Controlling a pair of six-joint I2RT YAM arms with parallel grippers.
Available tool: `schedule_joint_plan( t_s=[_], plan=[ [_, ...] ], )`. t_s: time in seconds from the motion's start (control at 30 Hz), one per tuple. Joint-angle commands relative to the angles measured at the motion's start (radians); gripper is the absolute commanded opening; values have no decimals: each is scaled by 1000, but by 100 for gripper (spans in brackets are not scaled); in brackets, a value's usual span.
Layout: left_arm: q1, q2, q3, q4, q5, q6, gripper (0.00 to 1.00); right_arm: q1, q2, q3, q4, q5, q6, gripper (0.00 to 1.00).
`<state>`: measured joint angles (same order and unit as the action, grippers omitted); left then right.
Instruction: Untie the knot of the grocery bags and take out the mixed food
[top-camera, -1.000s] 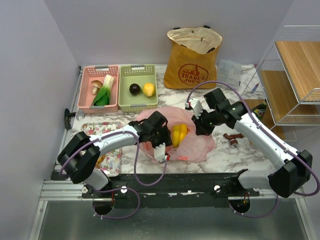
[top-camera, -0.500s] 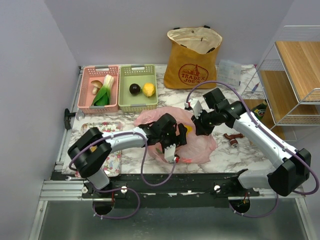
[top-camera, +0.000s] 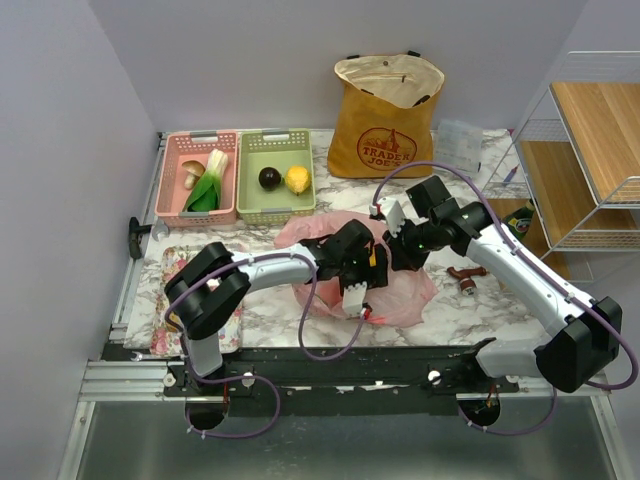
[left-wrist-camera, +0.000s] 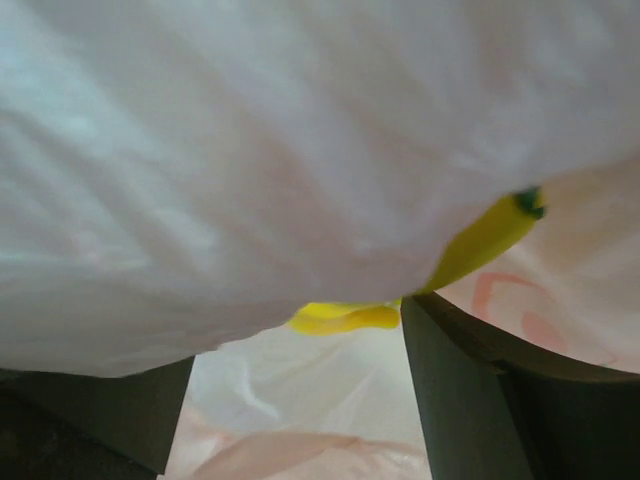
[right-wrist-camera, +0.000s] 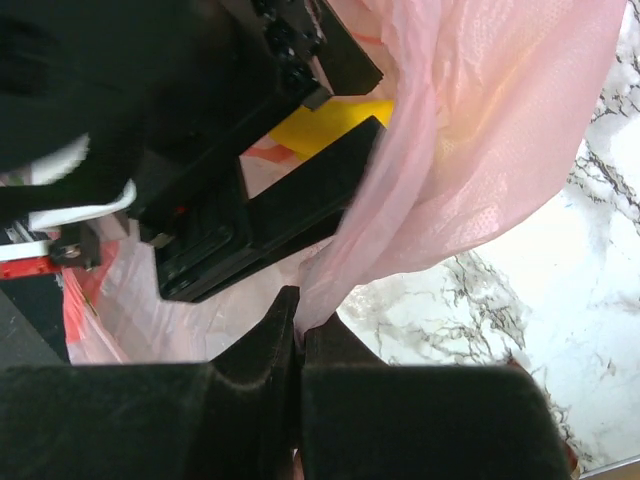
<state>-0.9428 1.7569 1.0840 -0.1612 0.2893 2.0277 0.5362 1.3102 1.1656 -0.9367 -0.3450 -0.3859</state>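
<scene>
The pink plastic bag (top-camera: 405, 290) lies mid-table, its mouth held up. My right gripper (right-wrist-camera: 300, 335) is shut on a pinch of the bag's edge; in the top view it (top-camera: 398, 256) is at the bag's upper right. My left gripper (top-camera: 370, 268) is inside the bag mouth, jaws open (left-wrist-camera: 300, 400), with the yellow banana (left-wrist-camera: 480, 240) just above and ahead of them under a fold of plastic. The banana also shows in the right wrist view (right-wrist-camera: 320, 125). The yellow tote (top-camera: 385, 120) stands upright at the back. Leek (top-camera: 208, 182), mushroom (top-camera: 191, 172), dark fruit (top-camera: 269, 178) and lemon (top-camera: 297, 179) lie in the baskets.
A pink basket (top-camera: 172, 195) and a green basket (top-camera: 275, 212) sit at the back left. A floral tray (top-camera: 185, 262) lies at the front left. A wire rack with wooden shelves (top-camera: 590, 150) stands at the right, and a small brown object (top-camera: 466, 277) lies beside the bag.
My left gripper has moved right and deeper into the bag mouth, now covering the banana in the top view. The right gripper has kept its hold in place.
</scene>
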Motion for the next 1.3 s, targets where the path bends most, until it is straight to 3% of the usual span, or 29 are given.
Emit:
schedule_joint_plan(
  t_s=[0.0,0.1,0.23,0.33,0.53,0.8,0.9,1.03,1.13,1.27],
  plan=[
    [0,75,66,-183,-42,22,74,-4,-5,16,-12,13,4,1],
    [14,77,106,-296,-59,-28,63,-4,-18,4,-17,17,2,1],
    [41,-24,3,-255,-18,-21,42,-4,-32,-18,-17,20,0,1],
    [44,-133,-38,-276,62,-87,31,-4,-36,-25,-10,25,5,1],
    [62,-294,88,-537,325,-313,26,-5,-34,-32,23,41,46,1],
    [72,-421,199,-654,556,-558,25,-4,-11,-10,42,28,68,1],
    [65,-492,208,-619,638,-676,25,-4,-7,-6,45,25,75,1],
    [53,-587,211,-360,673,-1051,26,-4,-6,-10,51,22,82,1],
    [65,-589,293,-171,636,-1510,27,-4,-7,-17,55,20,85,1],
    [189,-562,370,-39,546,-1892,29,-5,-12,-22,53,23,81,1]
  ],
)
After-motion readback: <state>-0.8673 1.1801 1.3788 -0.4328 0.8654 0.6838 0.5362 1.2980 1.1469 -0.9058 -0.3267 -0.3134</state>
